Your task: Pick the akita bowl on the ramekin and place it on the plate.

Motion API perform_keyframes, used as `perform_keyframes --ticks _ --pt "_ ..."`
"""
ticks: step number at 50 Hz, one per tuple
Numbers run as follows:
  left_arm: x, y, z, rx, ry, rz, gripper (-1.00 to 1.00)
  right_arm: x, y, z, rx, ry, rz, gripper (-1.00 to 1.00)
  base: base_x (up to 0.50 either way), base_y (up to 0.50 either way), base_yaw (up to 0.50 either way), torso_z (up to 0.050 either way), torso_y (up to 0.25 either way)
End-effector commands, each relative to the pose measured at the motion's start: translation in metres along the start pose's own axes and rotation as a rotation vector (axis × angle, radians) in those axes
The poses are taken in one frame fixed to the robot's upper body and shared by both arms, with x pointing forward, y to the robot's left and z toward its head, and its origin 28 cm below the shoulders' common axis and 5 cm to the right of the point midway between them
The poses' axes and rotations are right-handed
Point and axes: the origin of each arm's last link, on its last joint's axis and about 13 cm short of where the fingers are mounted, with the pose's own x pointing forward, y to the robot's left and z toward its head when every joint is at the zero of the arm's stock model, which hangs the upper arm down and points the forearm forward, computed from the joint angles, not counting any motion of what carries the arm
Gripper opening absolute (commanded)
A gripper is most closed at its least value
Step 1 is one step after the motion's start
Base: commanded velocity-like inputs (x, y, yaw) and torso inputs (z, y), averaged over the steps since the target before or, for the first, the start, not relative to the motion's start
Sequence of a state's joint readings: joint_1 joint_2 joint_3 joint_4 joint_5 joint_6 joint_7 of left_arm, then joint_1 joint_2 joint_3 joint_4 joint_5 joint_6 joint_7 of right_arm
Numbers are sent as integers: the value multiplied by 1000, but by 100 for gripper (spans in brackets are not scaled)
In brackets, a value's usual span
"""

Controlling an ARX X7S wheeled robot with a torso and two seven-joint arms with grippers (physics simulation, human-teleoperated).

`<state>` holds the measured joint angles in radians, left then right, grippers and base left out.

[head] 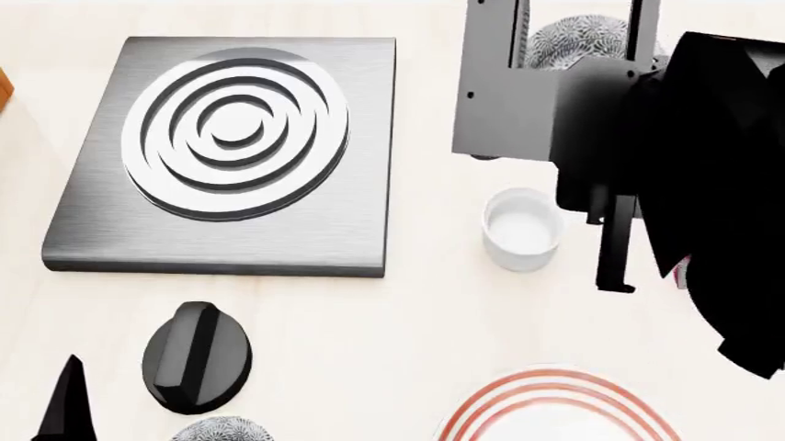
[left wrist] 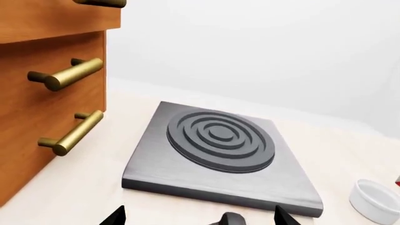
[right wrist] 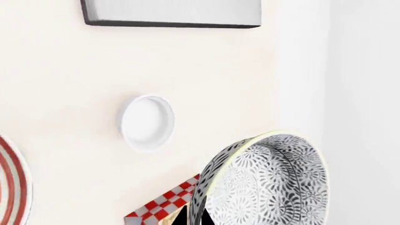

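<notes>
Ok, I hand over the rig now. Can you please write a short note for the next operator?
Left hand: open, empty.
Right hand: appears shut on the rim of the akita bowl, which is held roughly level.
Ramekin: empty.
Plate: only partly in view at the near edge; nothing on the visible part.
Done: bowl is off the ramekin.
Left: carry it to the plate, set it down, release.

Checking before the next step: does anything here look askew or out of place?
No: the bowl is roughly level, with its rim between the fingers of the right gripper. It is clear of the ramekin, which stands empty. Nothing looks spilled or broken.
</notes>
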<state>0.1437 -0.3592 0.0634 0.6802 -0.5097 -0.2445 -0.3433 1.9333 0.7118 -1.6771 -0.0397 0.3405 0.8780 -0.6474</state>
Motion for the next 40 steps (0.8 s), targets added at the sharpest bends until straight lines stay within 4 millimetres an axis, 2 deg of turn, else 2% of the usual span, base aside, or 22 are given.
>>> perform_keyframes --ticks 1,4,5,8,21,27,40 --pt "0 0 2 1 -9 5 100 -40 11 8 -75 -4 58 -100 0 0 0 0 0" --pt "0 0 2 1 -9 5 100 -40 12 8 -75 -4 58 -100 0 0 0 0 0" --pt "0 0 2 2 -10 4 100 -47 16 11 -90 -5 86 -100 0 0 0 0 0" --pt "0 1 2 1 -10 6 100 -51 20 11 -98 -1 103 -100 0 0 0 0 0" --pt "0 0 1 1 -8 4 100 -73 77 8 -128 -33 214 -100 0 0 0 0 0" --pt "0 1 1 -2 -7 3 100 -73 105 6 -152 -35 278 -100 0 0 0 0 0" --pt "1 1 2 -6 -3 5 100 -76 138 7 -149 -73 342 -100 0 0 0 0 1"
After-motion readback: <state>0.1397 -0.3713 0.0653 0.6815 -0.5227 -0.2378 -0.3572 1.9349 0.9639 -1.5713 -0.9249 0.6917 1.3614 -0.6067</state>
